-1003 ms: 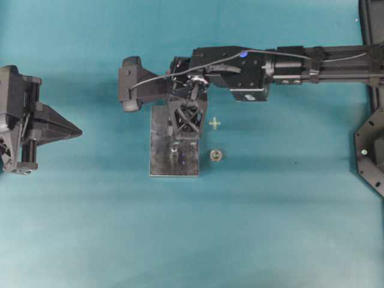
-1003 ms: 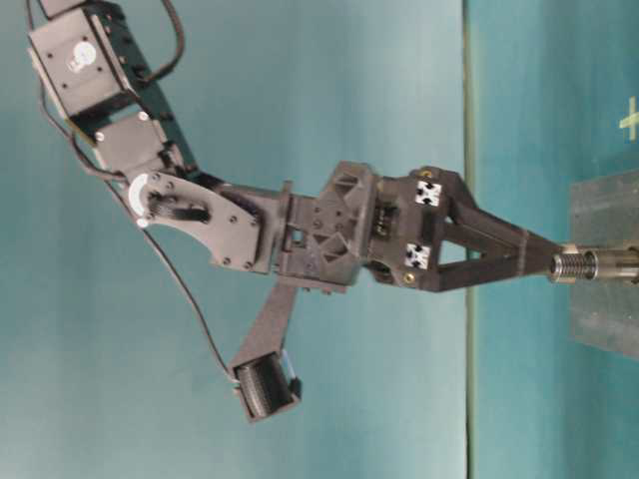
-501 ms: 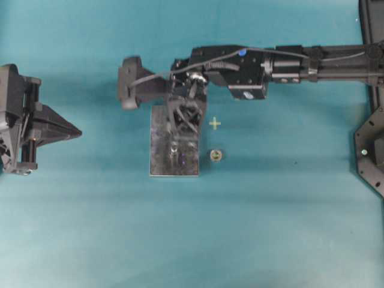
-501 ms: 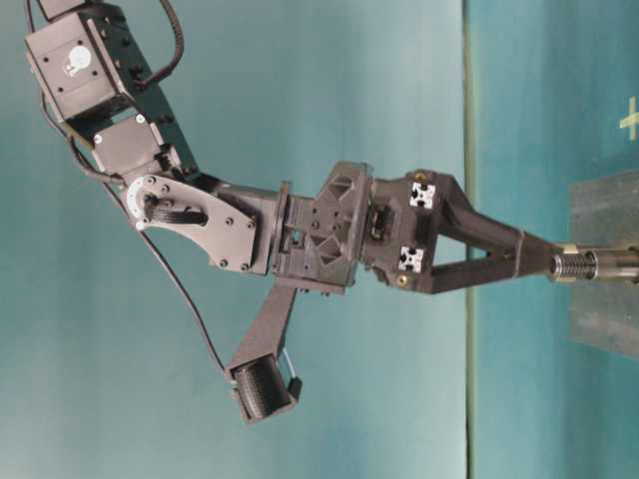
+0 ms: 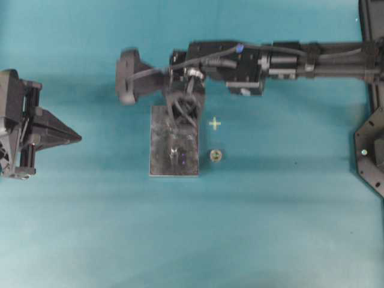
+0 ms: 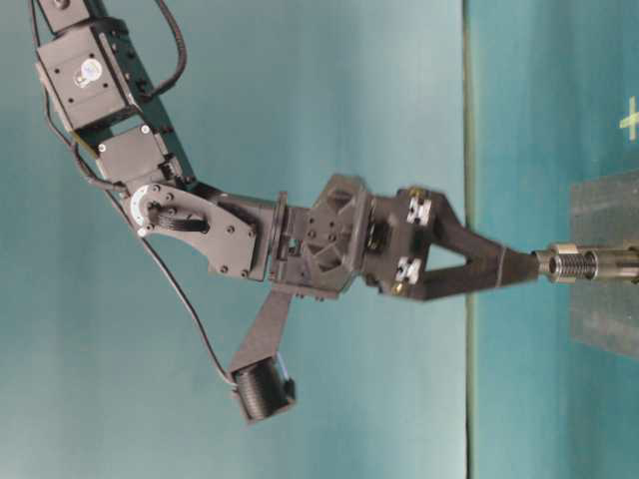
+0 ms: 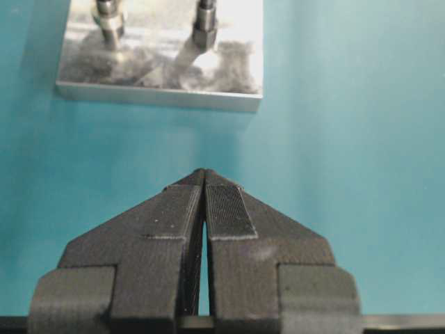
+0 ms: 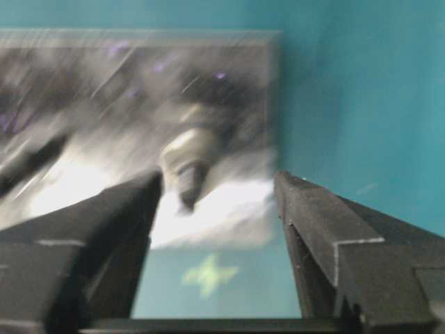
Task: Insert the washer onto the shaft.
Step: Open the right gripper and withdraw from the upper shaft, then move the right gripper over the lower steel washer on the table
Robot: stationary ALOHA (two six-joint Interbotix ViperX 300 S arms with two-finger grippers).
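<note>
1. Table point(image 5: 288, 228): flat top under a plain teal cover, same colour edge to edge.
2. Metal base plate point(image 5: 161, 162): rectangular, scuffed and shiny, lies flat on the cover a little left of centre in the overhead view, long side running near to far. Also seen from the left wrist camera point(image 7: 160, 96).
3. Washer point(image 5: 216, 155): small round ring, flat on the cover just right of the plate, close to its near right corner, not touching it.
4. Cross mark point(image 5: 215, 123): pale yellow plus sign on the cover, just beyond the washer, right of the plate.
</note>
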